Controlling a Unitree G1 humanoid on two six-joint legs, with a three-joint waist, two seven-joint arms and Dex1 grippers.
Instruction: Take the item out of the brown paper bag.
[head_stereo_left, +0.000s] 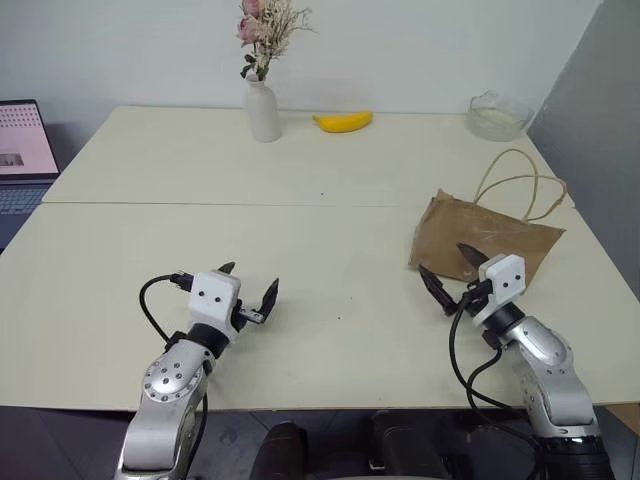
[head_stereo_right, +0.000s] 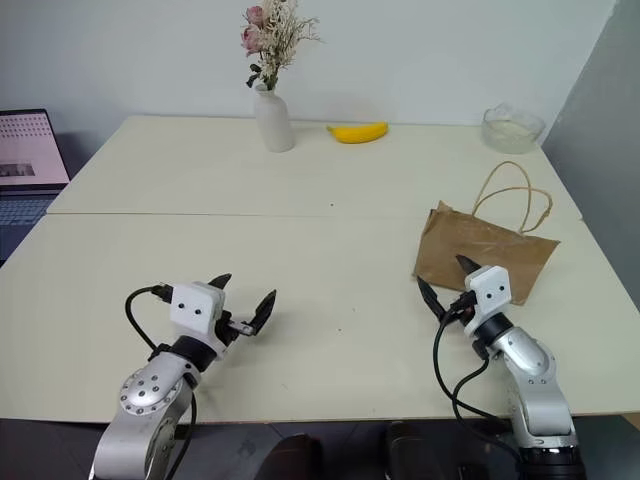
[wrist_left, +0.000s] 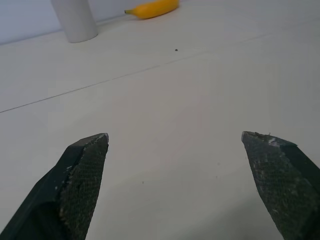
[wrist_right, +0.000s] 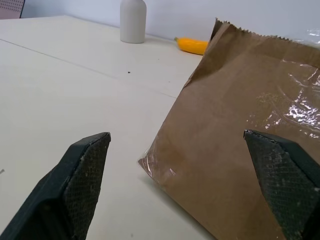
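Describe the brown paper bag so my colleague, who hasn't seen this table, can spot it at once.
On the cream table, look to the robot's right side, just ahead of the open right tool. There lies the brown paper bag, crinkled, with looped tan cord handles; the glass bowl sits far beyond it.

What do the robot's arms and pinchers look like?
Both arms are shiny silver metal with round joints. Each ends in a white box with two small dark dots, and black cables loop out beside it. The left gripper and right gripper each have two pointed black fingers with rough, textured pads.
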